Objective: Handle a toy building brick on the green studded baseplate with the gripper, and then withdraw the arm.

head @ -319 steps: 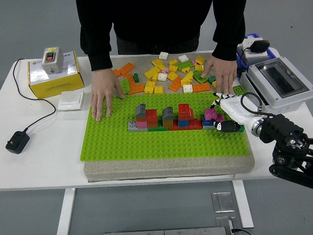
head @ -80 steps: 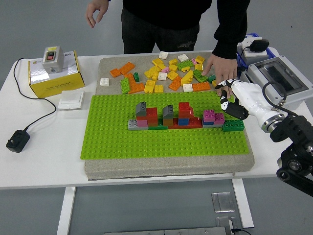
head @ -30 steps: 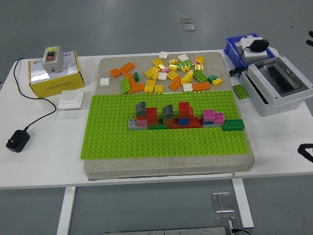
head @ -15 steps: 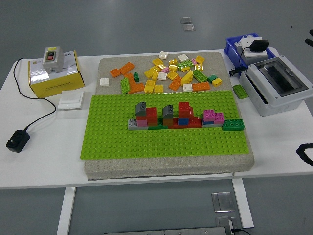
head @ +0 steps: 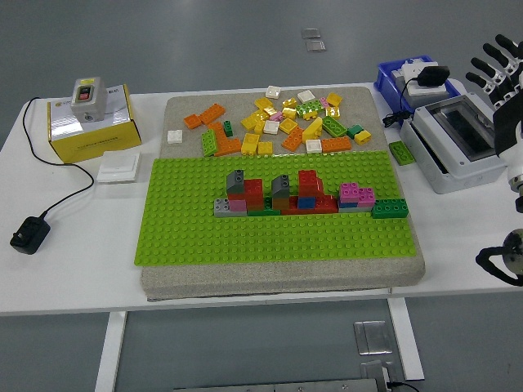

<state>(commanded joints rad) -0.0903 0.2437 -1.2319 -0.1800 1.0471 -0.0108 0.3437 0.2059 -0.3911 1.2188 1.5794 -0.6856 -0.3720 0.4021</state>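
My right hand [head: 500,69] is up at the right edge, fingers spread wide, holding nothing. The dark green brick [head: 390,208] sits on the green baseplate [head: 204,237], at the right end of the row of bricks [head: 282,196].

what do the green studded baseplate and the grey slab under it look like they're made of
The green studded baseplate looks like moulded plastic: uniform colour, regular studs. The grey slab beneath it looks speckled and matte with rounded edges, perhaps foam or stone; the look leaves that open.
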